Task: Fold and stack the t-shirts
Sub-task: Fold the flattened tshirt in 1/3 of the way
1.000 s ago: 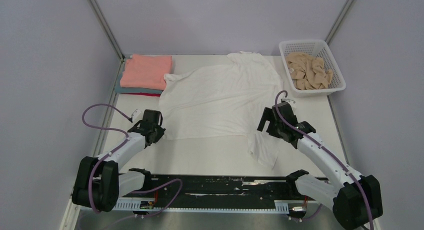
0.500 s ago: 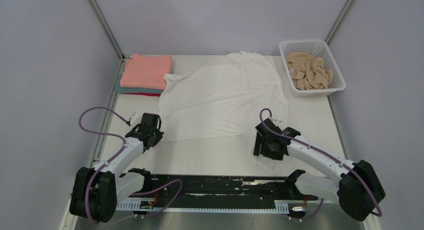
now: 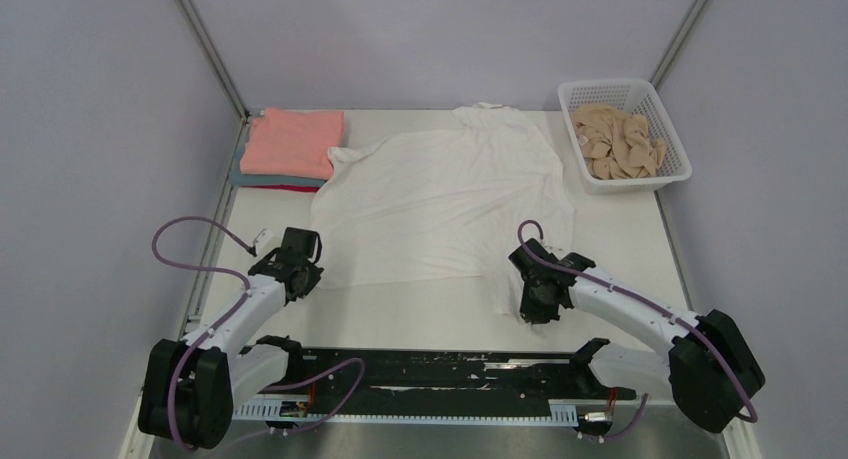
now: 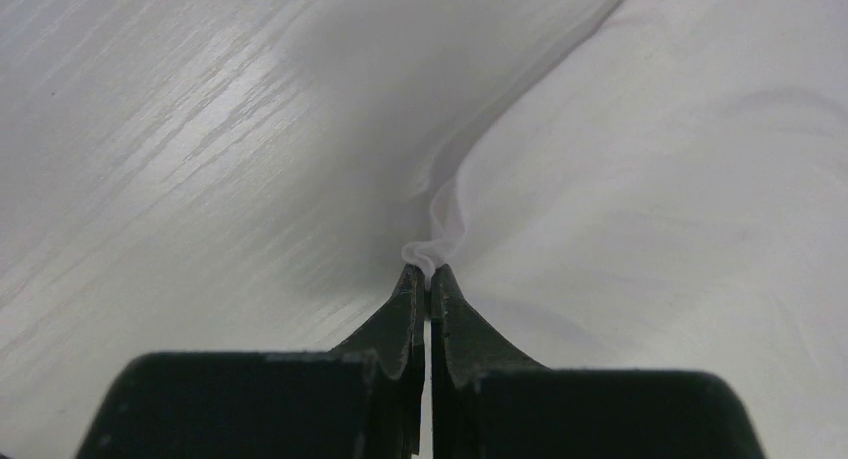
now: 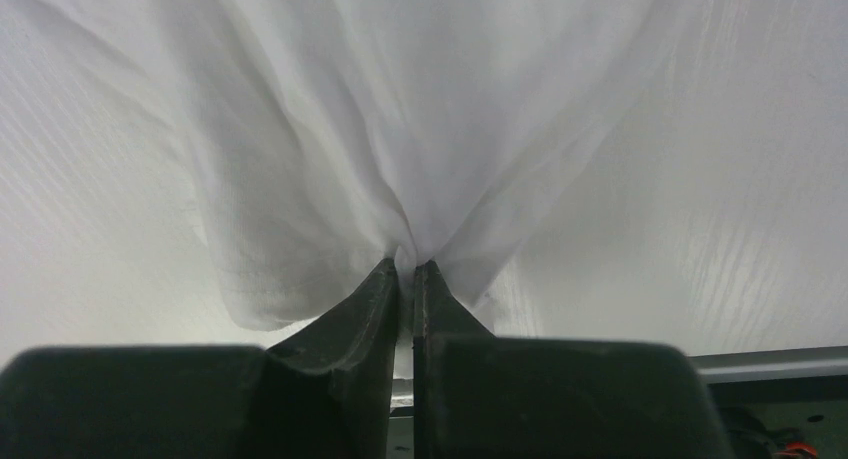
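Left claw [image 4: 427, 271] pinched tight on white t-shirt [image 3: 440, 194] left hem corner | right claw [image 5: 405, 264] clamped on its bunched near sleeve | shirt spread on desk [image 3: 420, 314]

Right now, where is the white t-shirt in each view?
Top external: white t-shirt spread across the middle.
Left wrist: white t-shirt fills the right side, its edge pinched by the left gripper.
Right wrist: white t-shirt fills the top centre, gathered into the right gripper.
Shared landmark: the pale wood-grain table, bare beside the cloth in every view.
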Available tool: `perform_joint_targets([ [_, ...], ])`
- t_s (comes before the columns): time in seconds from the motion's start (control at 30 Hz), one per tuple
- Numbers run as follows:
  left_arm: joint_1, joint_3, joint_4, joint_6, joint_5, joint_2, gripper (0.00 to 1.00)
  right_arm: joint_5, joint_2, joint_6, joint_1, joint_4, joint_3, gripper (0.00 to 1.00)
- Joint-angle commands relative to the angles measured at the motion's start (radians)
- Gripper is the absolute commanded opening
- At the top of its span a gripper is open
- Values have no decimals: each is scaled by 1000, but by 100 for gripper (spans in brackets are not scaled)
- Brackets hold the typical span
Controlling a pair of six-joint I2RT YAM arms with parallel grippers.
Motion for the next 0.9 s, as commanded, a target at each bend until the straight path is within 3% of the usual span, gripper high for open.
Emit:
perform_joint_targets([
  [0.0, 4, 38, -131, -77, -81, -57, 0, -10, -104, 44, 7, -144, 56, 3],
  [0.2, 4, 47, -339, -199, -140, -168, 0, 46, -217, 74, 8, -438, 177, 2],
  [0.43, 4, 2, -383, -178, -71, -304, 0, -13, -286, 101, 40, -497, 202, 0],
  [0.67, 4, 1, -247, -94, -13, -362, 0, 41, -234, 59, 38, -350, 223, 0],
  [0.87, 4, 67, -118, -52, 21, -216, 0, 171, -147, -36, -50, -183, 310, 0],
])
